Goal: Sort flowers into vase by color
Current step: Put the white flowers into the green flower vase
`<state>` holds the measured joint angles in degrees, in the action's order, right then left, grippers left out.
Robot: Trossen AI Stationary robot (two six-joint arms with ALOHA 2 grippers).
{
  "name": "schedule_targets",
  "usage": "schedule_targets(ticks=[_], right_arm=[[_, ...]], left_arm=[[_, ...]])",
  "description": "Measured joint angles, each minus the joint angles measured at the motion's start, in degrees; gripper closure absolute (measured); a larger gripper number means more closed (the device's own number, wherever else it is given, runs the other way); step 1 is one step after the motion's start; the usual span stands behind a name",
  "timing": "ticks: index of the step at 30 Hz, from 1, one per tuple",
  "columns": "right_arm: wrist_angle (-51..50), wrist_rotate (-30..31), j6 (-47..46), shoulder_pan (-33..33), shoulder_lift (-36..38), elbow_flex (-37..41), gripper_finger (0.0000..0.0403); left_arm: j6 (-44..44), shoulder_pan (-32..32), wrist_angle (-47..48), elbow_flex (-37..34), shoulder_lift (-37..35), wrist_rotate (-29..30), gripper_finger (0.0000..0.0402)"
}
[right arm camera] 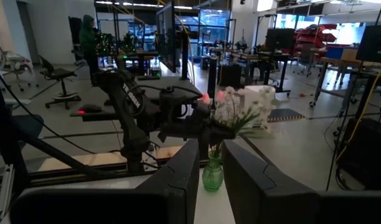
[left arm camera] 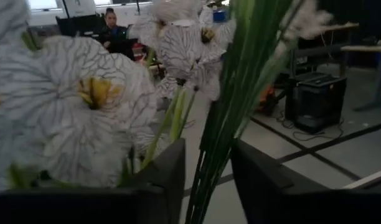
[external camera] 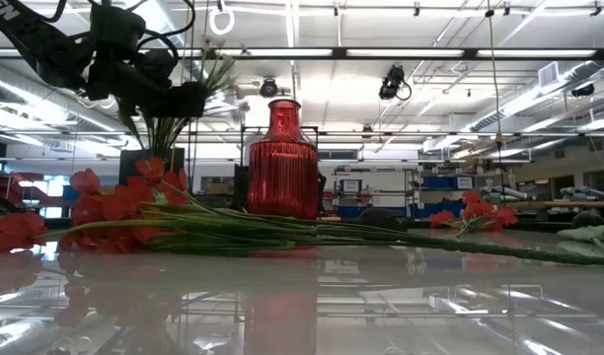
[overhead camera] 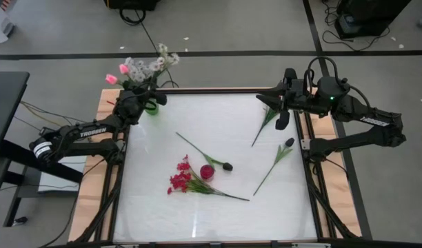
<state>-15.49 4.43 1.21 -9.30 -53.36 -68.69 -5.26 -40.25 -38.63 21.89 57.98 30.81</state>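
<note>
**Left arm at the green vase, right arm waiting at the far right**

You are looking at the left gripper (overhead camera: 143, 97) sitting at the far left corner of the counter (overhead camera: 211, 213), right at the green vase (overhead camera: 152, 107). Its jaws are standing slightly apart around a bunch of green stems (left arm camera: 225, 124), and you cannot tell whether they are pressing on them. White blossoms (overhead camera: 156, 63) and pink tulip buds (overhead camera: 113, 78) are standing in that vase. The right gripper (overhead camera: 278, 110) is hovering near the far right edge, jaws a little apart, holding nothing. Red flowers (overhead camera: 181, 178) are lying near the middle beside the red vase (overhead camera: 207, 172). Three dark-budded stems (overhead camera: 280, 157) are lying loose on the counter.
</note>
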Motion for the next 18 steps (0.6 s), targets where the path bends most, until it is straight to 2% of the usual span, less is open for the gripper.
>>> schedule_targets(ticks=[4,8,11,18], right_arm=[[0.0,0.0,0.01,0.0,0.0,0.0,0.0321],[0.01,0.0,0.0,0.0,0.0,0.0,0.0321],[0.0,0.0,0.0,0.0,0.0,0.0,0.0321],[0.0,0.0,0.01,0.0,0.0,0.0,0.0321]], left_arm=[[1.6,0.78,0.01,0.0,0.0,0.08,0.0227],[1.21,2.02,-0.18,0.01,-0.22,0.14,0.0217],[1.21,2.64,-0.19,0.02,-0.24,1.09,0.0232],[1.17,4.59,-0.41,0.02,-0.24,1.13,0.0297]])
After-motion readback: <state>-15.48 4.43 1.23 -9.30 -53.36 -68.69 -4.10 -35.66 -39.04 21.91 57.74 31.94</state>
